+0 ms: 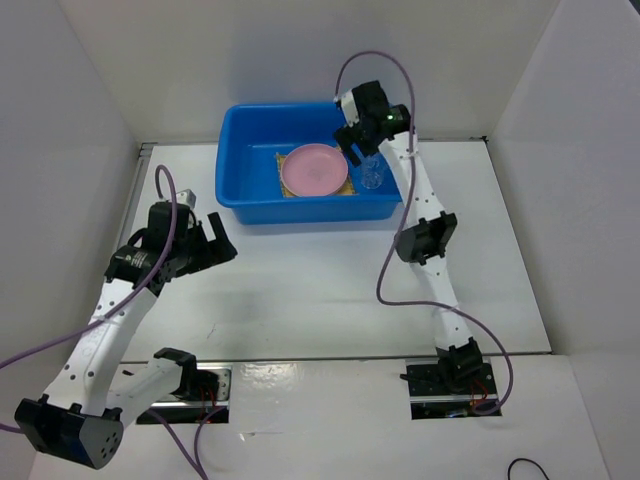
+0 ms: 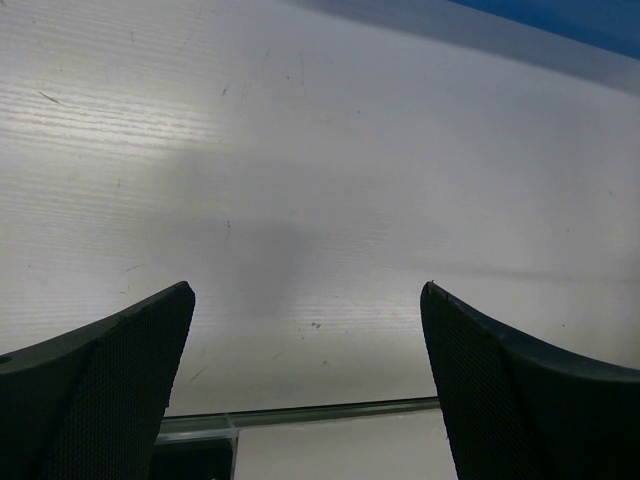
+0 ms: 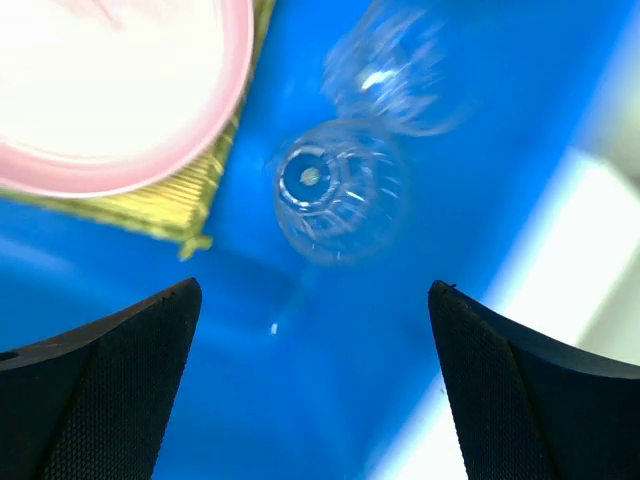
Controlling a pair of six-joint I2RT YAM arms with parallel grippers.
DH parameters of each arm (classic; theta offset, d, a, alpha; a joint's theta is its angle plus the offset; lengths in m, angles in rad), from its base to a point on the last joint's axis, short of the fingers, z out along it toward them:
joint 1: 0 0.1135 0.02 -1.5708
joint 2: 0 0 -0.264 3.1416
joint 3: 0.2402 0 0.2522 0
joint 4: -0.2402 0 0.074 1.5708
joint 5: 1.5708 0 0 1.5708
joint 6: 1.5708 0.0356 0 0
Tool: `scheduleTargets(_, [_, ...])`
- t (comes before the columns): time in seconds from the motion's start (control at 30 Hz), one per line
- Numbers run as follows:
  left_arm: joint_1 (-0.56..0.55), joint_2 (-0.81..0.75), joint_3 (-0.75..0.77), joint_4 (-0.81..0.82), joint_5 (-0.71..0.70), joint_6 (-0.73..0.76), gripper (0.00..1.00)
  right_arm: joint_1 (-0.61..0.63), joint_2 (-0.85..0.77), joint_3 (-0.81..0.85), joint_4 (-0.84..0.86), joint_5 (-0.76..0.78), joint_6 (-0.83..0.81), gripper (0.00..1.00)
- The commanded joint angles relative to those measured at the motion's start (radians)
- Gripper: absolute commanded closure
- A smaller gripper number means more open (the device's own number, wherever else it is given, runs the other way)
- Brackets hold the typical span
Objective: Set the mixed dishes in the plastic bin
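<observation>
The pink plate [image 1: 314, 169] mostly hides the mat [image 3: 165, 205].

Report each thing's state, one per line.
plastic bin, holding bamboo mat, pink plate, clear cup.
bamboo mat, flat, under pink plate.
pink plate, lying on mat.
clear cup, beside mat, not gripped.
left gripper, open, empty, over table.
right gripper, open above cup, fingers clear.

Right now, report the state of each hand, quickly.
Left hand: open, holding nothing, over the table.
Right hand: open, holding nothing; the clear cup is below it in the blue bin.
</observation>
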Motion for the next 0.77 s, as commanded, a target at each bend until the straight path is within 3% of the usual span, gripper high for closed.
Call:
scheduleTargets(0.0, [0.005, 0.0, 0.002, 0.014, 0.015, 0.007, 0.0, 0.046, -0.333, -0.004, 0.011, 0.012, 0.081, 0.01])
scheduleTargets(0.13, [0.014, -0.012, 0.002, 0.014, 0.015, 0.007, 0.0, 0.073, -0.621, -0.289, 0.011, 0.039, 0.093, 0.01])
scheduleTargets(0.27, [0.023, -0.054, -0.007, 0.025, 0.015, 0.007, 0.0, 0.073, -0.961, -0.686, 0.011, 0.075, 0.032, 0.01])
scheduleTargets(0.47, [0.023, -0.045, -0.007, 0.034, 0.024, 0.018, 0.0, -0.033, -1.415, -1.278, 0.15, 0.157, 0.041, 0.01])
scheduleTargets(0.63, [-0.006, -0.036, -0.016, 0.115, 0.033, 0.055, 0.0, -0.093, -1.674, -1.776, 0.297, 0.369, 0.024, 0.01])
scheduleTargets(0.73, [-0.015, -0.086, -0.025, 0.19, 0.042, 0.108, 0.0, -0.119, -1.758, -1.909, 0.359, 0.444, 0.029, 0.01])
